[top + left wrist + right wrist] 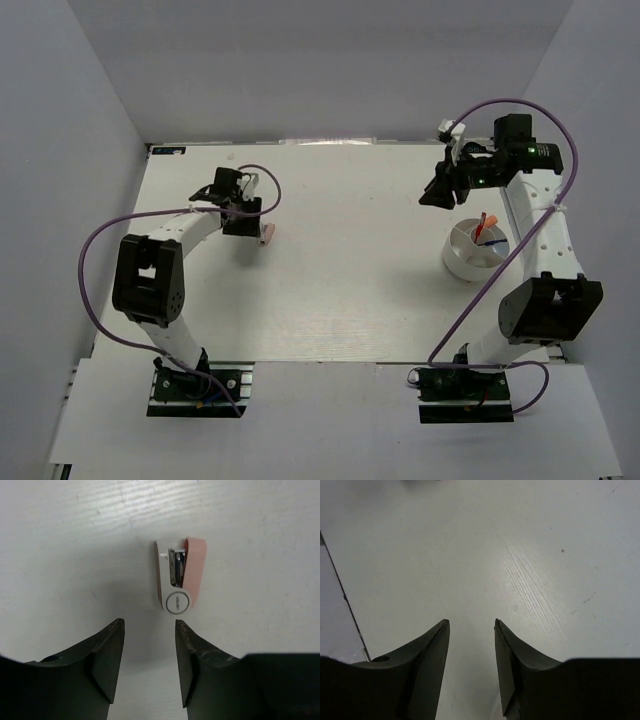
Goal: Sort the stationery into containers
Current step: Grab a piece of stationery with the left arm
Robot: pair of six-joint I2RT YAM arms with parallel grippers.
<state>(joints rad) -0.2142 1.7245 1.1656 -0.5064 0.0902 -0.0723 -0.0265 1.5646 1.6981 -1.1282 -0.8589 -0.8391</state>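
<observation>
Top view: stapler (266, 235) mostly visible beside the left tool (243, 226); its pink side and part of the white body show. Bowl (462, 262) near the right edge, its lower right edge crossed by a purple cable (500, 275). Inside it a red piece (487, 220) and a blue piece (492, 242), too small to name; cannot tell which compartment holds either.

Left wrist view: left tool (149, 625) released, jaws moderately apart, nothing between them. Stapler (175, 582) lies flat on the surface just past the fingertips, apart from them. White body, pink side, metal channel showing, round button at the near end.

Right wrist view: right tool (471, 624) likewise released, similar gap, holding nothing, touching nothing, over bare surface. A dark seam at the left, where the surface meets the pale board the arms stand on.

From above, right tool (437, 195) hangs just behind the bowl, towards the far right corner. Stapler sits left of centre, well apart from the bowl.

Surface (350, 280): white, faint grain, small scuffs. Walls (60, 150): plain pale grey on three sides.
</observation>
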